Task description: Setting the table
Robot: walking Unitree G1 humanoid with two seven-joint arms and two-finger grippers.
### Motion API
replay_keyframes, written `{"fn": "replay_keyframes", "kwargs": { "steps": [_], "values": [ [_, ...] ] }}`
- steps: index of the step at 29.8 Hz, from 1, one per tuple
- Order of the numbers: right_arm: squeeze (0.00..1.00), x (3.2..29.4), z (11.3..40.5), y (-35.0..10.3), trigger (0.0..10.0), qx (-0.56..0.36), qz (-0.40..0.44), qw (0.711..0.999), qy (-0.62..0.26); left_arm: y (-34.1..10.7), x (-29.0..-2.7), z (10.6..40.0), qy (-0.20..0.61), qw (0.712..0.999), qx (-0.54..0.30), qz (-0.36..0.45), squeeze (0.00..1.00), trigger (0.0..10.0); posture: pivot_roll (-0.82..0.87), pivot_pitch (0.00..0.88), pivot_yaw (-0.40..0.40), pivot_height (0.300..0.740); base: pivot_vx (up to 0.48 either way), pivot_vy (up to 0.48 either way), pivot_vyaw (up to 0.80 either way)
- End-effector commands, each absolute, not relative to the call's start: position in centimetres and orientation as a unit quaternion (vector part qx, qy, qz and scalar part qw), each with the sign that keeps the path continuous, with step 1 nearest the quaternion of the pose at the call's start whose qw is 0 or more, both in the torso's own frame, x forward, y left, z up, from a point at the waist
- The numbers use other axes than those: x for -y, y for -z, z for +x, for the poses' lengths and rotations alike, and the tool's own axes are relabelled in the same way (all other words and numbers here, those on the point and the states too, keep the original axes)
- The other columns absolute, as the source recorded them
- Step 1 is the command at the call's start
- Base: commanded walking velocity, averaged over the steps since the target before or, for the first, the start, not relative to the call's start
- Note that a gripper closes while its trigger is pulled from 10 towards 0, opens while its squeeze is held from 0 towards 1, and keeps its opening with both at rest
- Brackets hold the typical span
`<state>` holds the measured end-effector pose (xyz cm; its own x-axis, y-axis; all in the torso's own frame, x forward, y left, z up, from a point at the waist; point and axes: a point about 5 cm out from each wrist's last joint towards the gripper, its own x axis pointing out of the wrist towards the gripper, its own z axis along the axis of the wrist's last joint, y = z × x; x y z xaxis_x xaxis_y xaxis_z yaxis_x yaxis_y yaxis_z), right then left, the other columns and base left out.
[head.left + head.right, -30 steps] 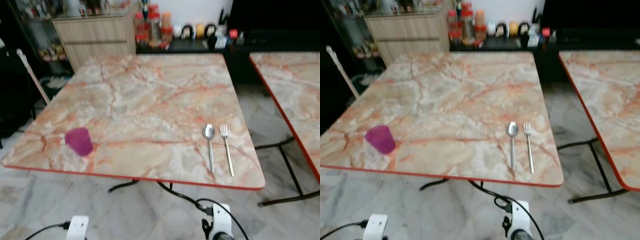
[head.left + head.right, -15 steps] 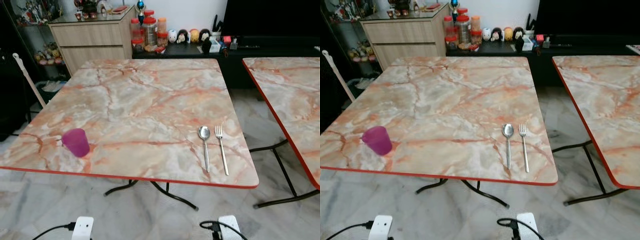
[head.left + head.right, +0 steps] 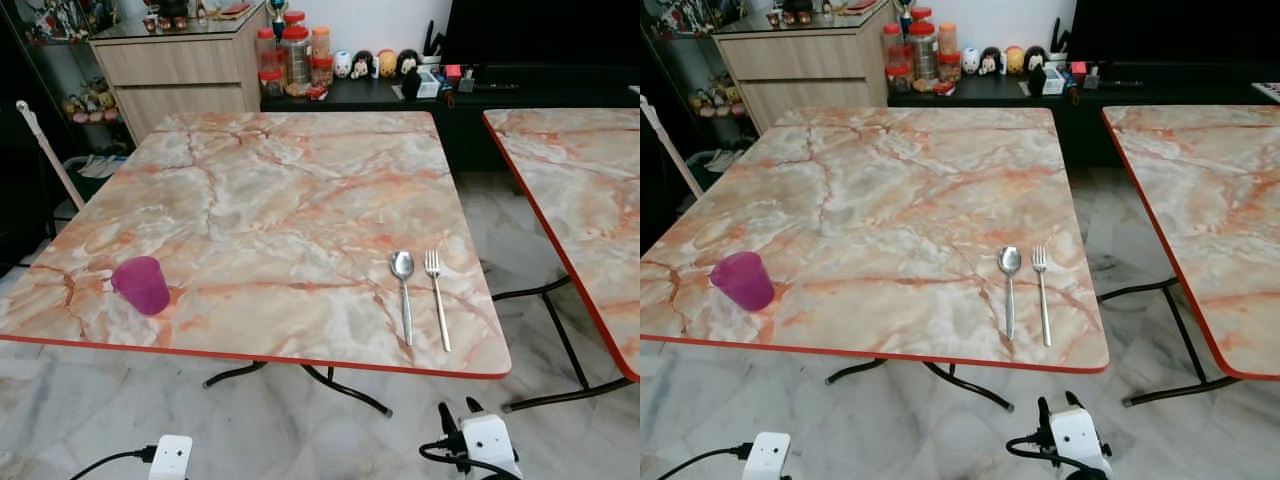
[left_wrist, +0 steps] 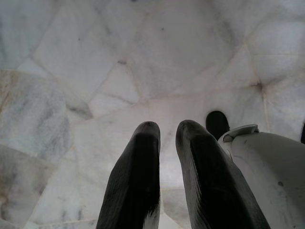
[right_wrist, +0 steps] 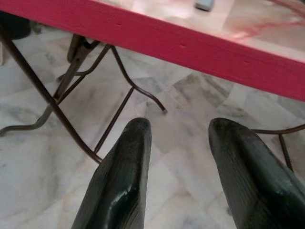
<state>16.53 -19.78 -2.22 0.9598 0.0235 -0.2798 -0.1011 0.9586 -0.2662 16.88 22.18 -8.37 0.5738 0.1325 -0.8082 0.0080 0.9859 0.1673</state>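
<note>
A purple cup (image 3: 141, 285) stands upright near the front left corner of the marble table (image 3: 270, 190). A spoon (image 3: 403, 292) and a fork (image 3: 437, 300) lie side by side near the front right edge. Both arms hang low in front of the table. In the left wrist view my left gripper (image 4: 167, 130) is shut, empty, over the floor. In the right wrist view my right gripper (image 5: 180, 130) is open and empty, just below the table's red edge (image 5: 190, 47). The right wrist (image 3: 487, 443) shows at the bottom of the eye views.
A second marble table (image 3: 580, 170) stands to the right across a narrow gap of floor. Behind the table are a wooden cabinet (image 3: 190, 70), jars (image 3: 295, 48) and a dark console. A pale stick (image 3: 45, 150) leans at the left. Black table legs (image 3: 345, 385) curve underneath.
The camera has shifted a little, so the table sits slightly lower and to the left. My right wrist has moved rightward at the bottom edge. The cup, spoon and fork have not moved.
</note>
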Motion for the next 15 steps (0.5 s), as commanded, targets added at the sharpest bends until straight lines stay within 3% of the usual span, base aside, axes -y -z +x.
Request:
{"fn": "replay_keyframes", "kwargs": {
  "steps": [1, 6, 15],
  "values": [
    [0.00, 18.9, 16.8, 0.5, 10.0, -0.103, -0.126, 0.986, -0.027, 8.4, -22.3, 16.7, -0.029, 0.882, -0.463, 0.085, 0.00, 10.0, 0.01, 0.025, 0.042, 0.740, 0.000, 0.000, 0.00],
    [0.00, 18.5, 17.1, -0.9, 10.0, -0.080, -0.137, 0.987, -0.032, 8.6, -22.4, 16.3, -0.029, 0.880, -0.467, 0.087, 0.00, 10.0, 0.00, 0.024, 0.045, 0.740, 0.000, 0.000, 0.00],
    [0.00, 17.3, 20.9, -4.7, 10.0, -0.019, -0.127, 0.991, -0.037, 8.5, -22.3, 16.5, -0.031, 0.881, -0.465, 0.085, 0.00, 10.0, 0.01, 0.012, 0.035, 0.740, 0.000, 0.000, 0.00]
  ]
}}
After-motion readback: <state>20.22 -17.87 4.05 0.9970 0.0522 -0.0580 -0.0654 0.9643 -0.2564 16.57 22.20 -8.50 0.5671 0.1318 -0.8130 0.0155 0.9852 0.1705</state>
